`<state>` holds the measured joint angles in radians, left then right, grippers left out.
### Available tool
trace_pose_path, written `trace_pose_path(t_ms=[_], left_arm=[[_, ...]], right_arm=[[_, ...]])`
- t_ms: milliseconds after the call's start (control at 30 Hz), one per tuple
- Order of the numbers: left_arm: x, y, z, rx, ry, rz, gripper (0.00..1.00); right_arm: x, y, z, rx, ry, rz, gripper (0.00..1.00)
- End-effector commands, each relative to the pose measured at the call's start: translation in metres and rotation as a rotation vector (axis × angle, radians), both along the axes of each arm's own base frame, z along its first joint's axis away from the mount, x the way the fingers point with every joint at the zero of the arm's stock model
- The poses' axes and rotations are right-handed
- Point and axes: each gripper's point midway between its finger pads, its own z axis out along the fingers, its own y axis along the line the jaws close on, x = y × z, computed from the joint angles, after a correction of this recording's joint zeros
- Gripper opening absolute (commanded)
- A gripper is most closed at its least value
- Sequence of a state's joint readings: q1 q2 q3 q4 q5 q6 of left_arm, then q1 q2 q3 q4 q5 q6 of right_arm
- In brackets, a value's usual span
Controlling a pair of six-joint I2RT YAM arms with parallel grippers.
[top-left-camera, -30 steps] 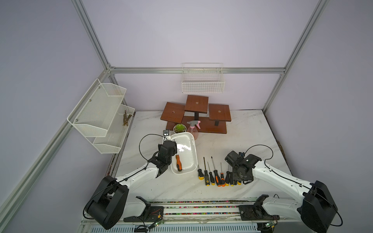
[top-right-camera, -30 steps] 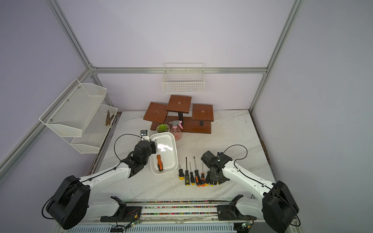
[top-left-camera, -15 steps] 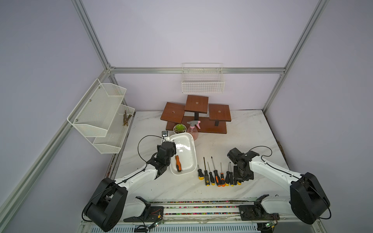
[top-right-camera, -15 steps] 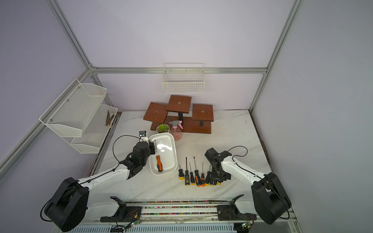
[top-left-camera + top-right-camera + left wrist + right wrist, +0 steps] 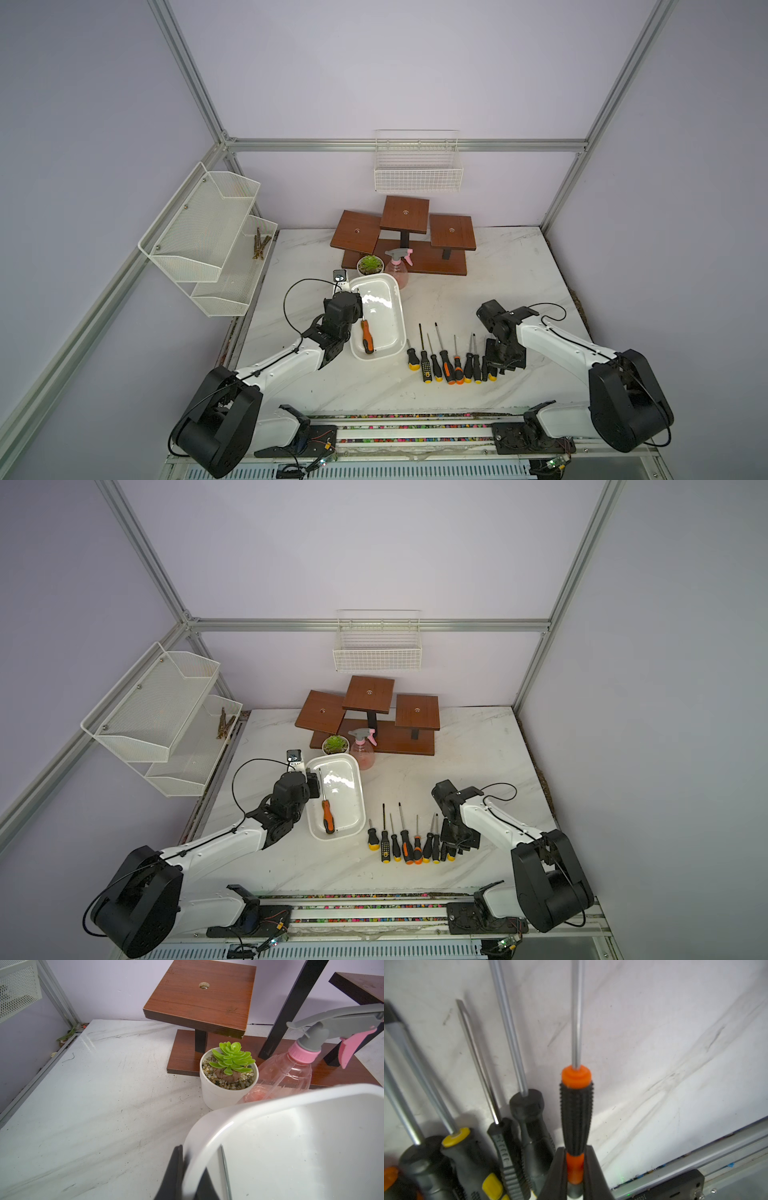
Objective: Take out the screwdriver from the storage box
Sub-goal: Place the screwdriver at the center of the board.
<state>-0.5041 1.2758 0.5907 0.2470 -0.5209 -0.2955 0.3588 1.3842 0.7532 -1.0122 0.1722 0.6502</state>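
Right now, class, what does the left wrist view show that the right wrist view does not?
Left wrist only: the potted plant, spray bottle, wooden stand, and the left gripper clamped on the rim of the storage box. Right wrist only: the right gripper pinching an orange-and-black screwdriver beside the other screwdrivers. Both: the marble table.

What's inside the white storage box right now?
One orange-and-black screwdriver lies inside the storage box, along its left wall. The left gripper, shut on that rim, covers a small strip of wall there.
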Motion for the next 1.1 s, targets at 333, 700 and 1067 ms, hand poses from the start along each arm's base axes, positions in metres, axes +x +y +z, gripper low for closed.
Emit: trace_pose_path(t_ms=[333,700,1067], left_arm=[[0.000,0.004,0.015,-0.017,-0.058,0.006,0.00],[-0.001,0.006,0.014,-0.015,-0.060,0.013,0.00],[-0.001,0.005,0.014,-0.015,-0.059,0.011,0.00]], right_arm=[[0.001,-0.002,-0.010,0.035,0.044,-0.021,0.11],[0.004,-0.003,-0.008,0.043,0.037,-0.027,0.28],[0.008,-0.006,0.008,0.042,-0.040,-0.046,0.28]])
